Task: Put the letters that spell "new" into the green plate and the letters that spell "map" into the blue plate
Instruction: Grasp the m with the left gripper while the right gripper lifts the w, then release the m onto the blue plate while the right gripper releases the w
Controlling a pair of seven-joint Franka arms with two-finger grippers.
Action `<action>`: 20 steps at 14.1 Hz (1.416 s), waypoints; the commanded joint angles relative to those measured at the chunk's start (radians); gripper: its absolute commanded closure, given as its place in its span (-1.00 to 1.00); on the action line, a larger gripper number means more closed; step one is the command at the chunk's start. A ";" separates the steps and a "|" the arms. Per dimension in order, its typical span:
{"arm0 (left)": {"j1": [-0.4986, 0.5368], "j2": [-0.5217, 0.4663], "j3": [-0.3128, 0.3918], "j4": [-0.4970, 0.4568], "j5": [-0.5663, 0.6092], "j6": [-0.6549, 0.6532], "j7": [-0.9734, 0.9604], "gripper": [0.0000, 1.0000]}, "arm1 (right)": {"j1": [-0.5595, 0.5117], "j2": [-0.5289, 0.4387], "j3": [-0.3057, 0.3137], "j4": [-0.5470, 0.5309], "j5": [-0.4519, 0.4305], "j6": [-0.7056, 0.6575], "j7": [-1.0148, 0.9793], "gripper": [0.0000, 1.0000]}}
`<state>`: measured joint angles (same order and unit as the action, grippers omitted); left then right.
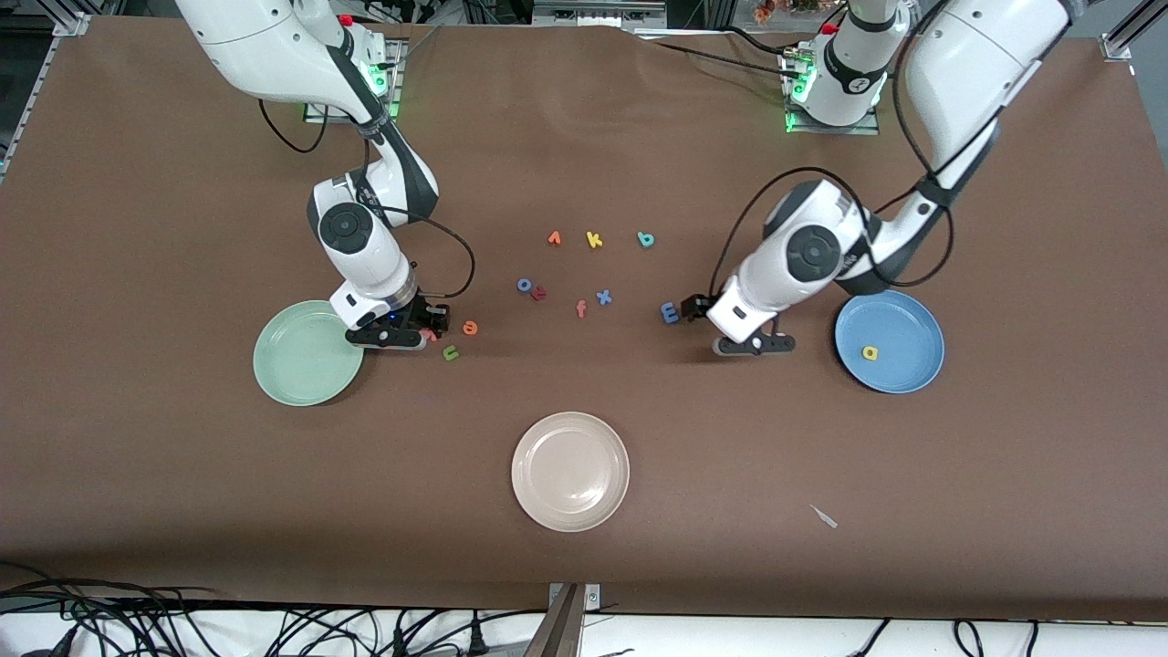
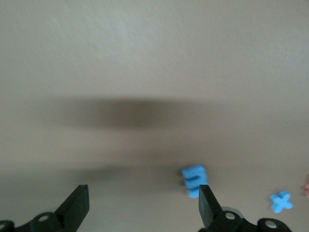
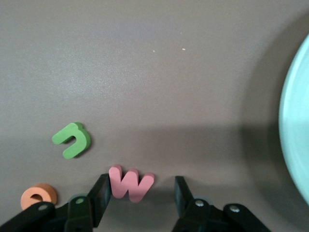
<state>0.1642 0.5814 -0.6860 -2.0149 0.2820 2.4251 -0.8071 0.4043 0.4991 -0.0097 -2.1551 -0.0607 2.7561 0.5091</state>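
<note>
Right wrist view shows the right gripper (image 3: 140,193) with fingers apart around the pinkish-red "w" (image 3: 130,182) on the brown table (image 1: 182,456), just beside the green plate (image 1: 292,365). Left gripper (image 2: 145,205) hangs spread wide, blue "m" (image 2: 194,180) by one finger, blue plate (image 1: 903,319) toward three o'clock in the front view; bare cloth lies toward six o'clock.

Brown table (image 1: 182,474), pinkish-red "w" (image 3: 130,183) lying on it between the right jaws, green "n" (image 3: 72,140) just ahead of them, blue "m" (image 2: 194,180) beside one left fingertip
</note>
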 commanded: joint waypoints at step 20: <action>-0.218 0.126 0.103 0.108 0.293 -0.015 -0.433 1.00 | -0.018 -0.111 -0.188 0.106 -0.004 -0.312 -0.417 0.51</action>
<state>-0.0463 0.7030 -0.5991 -1.9228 0.5375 2.4358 -1.2654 0.3908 0.3957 -0.1718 -2.0335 -0.0629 2.4527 0.1710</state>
